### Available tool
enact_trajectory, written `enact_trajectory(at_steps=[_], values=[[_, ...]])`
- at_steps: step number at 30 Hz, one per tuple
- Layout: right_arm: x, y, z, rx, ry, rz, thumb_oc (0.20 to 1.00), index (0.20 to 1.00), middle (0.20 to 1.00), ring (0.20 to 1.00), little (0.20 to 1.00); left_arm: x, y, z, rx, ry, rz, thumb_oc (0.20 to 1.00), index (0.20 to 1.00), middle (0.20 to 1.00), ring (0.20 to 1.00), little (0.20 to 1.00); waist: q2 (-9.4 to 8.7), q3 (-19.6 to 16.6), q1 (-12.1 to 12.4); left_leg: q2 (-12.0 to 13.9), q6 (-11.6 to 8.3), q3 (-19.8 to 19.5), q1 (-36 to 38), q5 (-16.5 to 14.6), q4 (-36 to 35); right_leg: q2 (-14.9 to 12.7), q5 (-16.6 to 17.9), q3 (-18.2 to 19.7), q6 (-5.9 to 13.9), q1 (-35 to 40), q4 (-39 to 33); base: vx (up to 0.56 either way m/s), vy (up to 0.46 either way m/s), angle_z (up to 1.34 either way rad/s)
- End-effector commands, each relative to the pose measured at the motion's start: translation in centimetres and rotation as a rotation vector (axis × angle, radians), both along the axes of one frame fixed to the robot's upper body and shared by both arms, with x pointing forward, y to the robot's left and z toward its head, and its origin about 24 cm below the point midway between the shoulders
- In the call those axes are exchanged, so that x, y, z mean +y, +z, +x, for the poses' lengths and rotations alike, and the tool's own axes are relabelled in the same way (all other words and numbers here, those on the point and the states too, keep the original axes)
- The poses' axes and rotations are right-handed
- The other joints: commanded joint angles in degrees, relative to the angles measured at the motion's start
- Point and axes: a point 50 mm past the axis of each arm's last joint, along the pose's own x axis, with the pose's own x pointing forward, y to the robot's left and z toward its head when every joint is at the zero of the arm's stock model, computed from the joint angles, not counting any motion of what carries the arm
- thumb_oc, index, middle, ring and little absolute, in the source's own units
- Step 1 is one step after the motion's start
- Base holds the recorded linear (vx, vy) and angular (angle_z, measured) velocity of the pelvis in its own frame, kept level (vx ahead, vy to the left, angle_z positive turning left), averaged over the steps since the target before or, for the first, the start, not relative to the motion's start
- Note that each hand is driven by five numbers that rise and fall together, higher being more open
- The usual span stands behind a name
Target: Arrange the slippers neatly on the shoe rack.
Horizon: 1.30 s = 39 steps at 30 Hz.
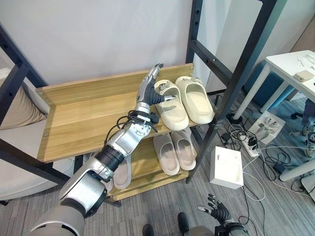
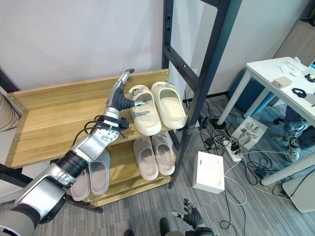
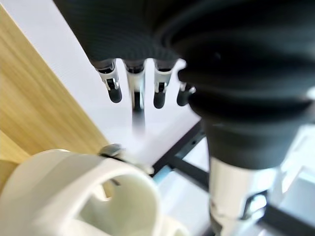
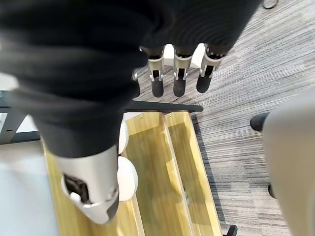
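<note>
A cream pair of slippers stands side by side at the right end of the top shelf [image 1: 83,115] of the wooden shoe rack: the left one [image 1: 171,109] and the right one [image 1: 197,101]. My left hand [image 1: 146,92] stands just left of the pair, open, its fingers pointing up and its thumb over the left slipper. On the lower shelf [image 4: 162,162] a beige pair [image 1: 174,150] lies below them, and another pale pair [image 2: 93,174] is partly hidden behind my arm. My right hand [image 1: 219,210] hangs low over the floor, open.
A black metal post [image 1: 231,88] rises at the rack's right end. A white box [image 1: 226,167], power strips and cables [image 1: 252,142] lie on the grey floor to the right, beside a white table [image 1: 290,64]. A beige cushion [image 1: 15,108] sits at the left.
</note>
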Motion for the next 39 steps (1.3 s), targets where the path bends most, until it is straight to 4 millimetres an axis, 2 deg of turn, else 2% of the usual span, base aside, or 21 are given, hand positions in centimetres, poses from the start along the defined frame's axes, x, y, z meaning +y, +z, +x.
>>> enact_trajectory(at_steps=[1,3,4,5,6,9,13,15,16,18,21,22,23,26,28,30,33,39], values=[[0.3,1.2,1.9,-0.103,-0.008,0.024,1.0,1.0,1.0,1.0,1.0,0.2,4.4,0.5,-0.167,-0.023,-0.057,1.0,1.0,1.0,1.0,1.0,-0.64,1.5,0.4,-1.1,0.45,-1.2,4.9,-10.8,0.1,0.2,-10.7,-3.6,3.03,4.3,0.1,-0.04,0.009,0.02],[0.9,1.4,2.5,-0.115,0.01,0.039,1.0,1.0,1.0,1.0,1.0,-1.0,5.8,-1.4,-0.199,-0.196,-0.207,1.0,1.0,1.0,1.0,1.0,-0.86,1.3,1.1,-1.2,0.48,-1.6,4.7,-10.7,0.1,0.1,-10.5,-4.0,3.01,4.3,0.1,-0.03,0.008,0.05],[0.9,1.4,2.5,-0.114,0.011,0.039,1.0,1.0,1.0,1.0,1.0,-1.0,5.8,-1.4,-0.198,-0.196,-0.208,1.0,1.0,1.0,1.0,1.0,-0.85,1.3,1.0,-1.2,0.48,-1.6,4.7,-10.7,0.1,0.1,-10.5,-4.0,3.01,4.3,0.1,-0.02,0.006,0.05],[1.0,1.4,2.7,-0.116,0.015,0.045,1.0,1.0,1.0,1.0,1.0,-1.3,6.2,-2.3,-0.202,-0.279,-0.274,1.0,1.0,1.0,1.0,1.0,-0.92,1.3,1.4,-1.2,0.52,-1.7,4.6,-10.6,0.1,0.0,-10.4,-4.2,3.0,4.3,0.1,-0.03,0.006,0.09],[1.4,1.4,2.7,-0.111,0.022,0.062,1.0,1.0,1.0,1.0,1.0,-1.7,6.7,-4.3,-0.183,-0.473,-0.434,1.0,1.0,1.0,1.0,1.0,-1.11,1.1,2.0,-1.2,0.57,-2.1,4.5,-10.6,0.1,0.0,-10.4,-4.5,2.95,4.3,0.1,-0.04,0.009,0.15],[1.9,1.0,2.3,-0.081,0.034,0.09,1.0,1.0,1.0,1.0,1.0,-2.4,6.6,-7.1,-0.117,-0.732,-0.531,1.0,1.0,1.0,1.0,1.0,-1.31,0.8,3.0,-1.3,0.62,-2.4,4.6,-10.6,0.1,-0.1,-10.4,-5.2,2.92,4.6,0.1,-0.02,0.006,0.17],[2.5,0.6,2.0,-0.047,0.063,0.118,1.0,1.0,1.0,1.0,1.0,-3.4,5.7,-10.5,0.016,-1.028,-0.468,1.0,1.0,1.0,1.0,1.0,-1.58,0.6,4.4,-1.4,0.66,-3.2,4.7,-10.7,0.1,-0.2,-10.5,-6.0,2.88,5.2,0.1,-0.02,0.011,0.18],[2.6,0.6,1.9,-0.042,0.074,0.121,1.0,1.0,1.0,1.0,1.0,-3.5,5.2,-11.0,0.06,-1.071,-0.461,1.0,1.0,1.0,1.0,1.0,-1.67,0.6,4.7,-1.4,0.65,-3.3,4.8,-10.7,0.1,-0.2,-10.6,-6.1,2.87,5.3,0.1,-0.01,0.009,0.08],[2.6,0.6,2.0,-0.036,0.091,0.118,1.0,1.0,1.0,1.0,1.0,-3.9,3.9,-11.6,0.162,-1.131,-0.386,1.0,1.0,1.0,1.0,1.0,-1.7,0.4,5.2,-1.5,0.73,-3.6,4.9,-10.8,0.1,-0.2,-10.8,-6.5,2.83,5.6,0.1,-0.01,0.016,0.05],[2.5,0.5,2.0,-0.032,0.111,0.11,1.0,1.0,1.0,1.0,1.0,-3.9,2.4,-12.2,0.254,-1.159,-0.289,1.0,1.0,1.0,1.0,1.0,-1.61,0.5,5.7,-1.5,0.75,-3.9,5.0,-10.8,0.1,-0.2,-10.8,-6.8,2.81,5.9,0.1,-0.02,0.021,0.07],[2.3,0.5,2.2,-0.031,0.137,0.094,1.0,1.0,1.0,1.0,1.0,-3.1,-1.7,-12.5,0.451,-1.125,-0.196,1.0,1.0,1.0,1.0,1.0,-1.56,0.5,6.4,-1.5,0.83,-4.3,5.3,-10.9,0.1,-0.2,-11.0,-7.3,2.7,6.3,0.1,-0.02,0.011,0.14],[2.3,0.5,2.2,-0.03,0.138,0.094,1.0,1.0,1.0,1.0,1.0,-3.1,-1.7,-12.5,0.451,-1.125,-0.196,1.0,1.0,1.0,1.0,1.0,-1.57,0.5,6.4,-1.5,0.83,-4.3,5.3,-10.9,0.1,-0.2,-11.0,-7.3,2.7,6.3,0.1,-0.02,0.013,0.05],[1.9,0.7,2.7,-0.042,0.141,0.082,1.0,1.0,1.0,1.0,1.0,-2.3,-5.6,-12.6,0.602,-1.044,-0.172,1.0,1.0,1.0,1.0,1.0,-1.55,0.6,6.6,-1.5,0.95,-4.4,5.5,-10.9,0.1,-0.2,-11.1,-7.3,2.63,6.6,0.1,0.0,0.0,0.0],[1.0,0.9,3.5,-0.059,0.098,0.07,1.0,1.0,1.0,1.0,1.0,-0.3,-11.4,-12.9,0.79,-0.854,-0.122,1.0,1.0,1.0,1.0,1.0,-1.47,0.9,6.7,-1.5,1.07,-4.6,5.8,-10.8,0.1,-0.2,-11.1,-7.3,2.43,6.9,0.1,0.0,0.0,0.0],[0.4,1.1,3.7,-0.069,0.061,0.069,1.0,1.0,1.0,1.0,1.0,0.9,-13.9,-13.1,0.836,-0.744,-0.029,1.0,1.0,1.0,1.0,1.0,-1.42,1.1,6.6,-1.5,1.17,-4.6,6.0,-10.8,0.1,-0.2,-11.1,-7.1,2.33,7.0,0.1,-0.02,0.013,0.04],[0.0,1.3,3.9,-0.079,0.04,0.064,1.0,1.0,1.0,1.0,1.0,2.1,-16.9,-13.9,0.931,-0.631,-0.012,1.0,1.0,1.0,1.0,1.0,-1.39,1.2,6.7,-1.5,1.23,-4.5,6.0,-10.8,0.1,-0.2,-11.1,-7.1,2.22,7.1,0.1,0.0,0.0,0.0],[-0.4,1.3,3.9,-0.08,0.003,0.059,1.0,1.0,1.0,1.0,1.0,3.8,-20.4,-15.0,1.044,-0.46,-0.072,1.0,1.0,1.0,1.0,1.0,-1.3,1.2,6.8,-1.5,1.28,-4.4,6.1,-10.7,0.1,-0.1,-11.1,-7.2,2.04,7.1,0.1,-0.01,0.008,-0.03],[-0.7,1.2,4.1,-0.081,-0.087,0.066,1.0,1.0,1.0,1.0,1.0,6.7,-25.2,-15.9,1.152,-0.047,-0.292,1.0,1.0,1.0,1.0,1.0,-1.59,1.4,7.2,-1.6,1.35,-5.0,5.8,-10.3,0.1,-0.2,-11.2,-7.6,1.56,7.2,0.1,0.0,-0.001,0.01]])
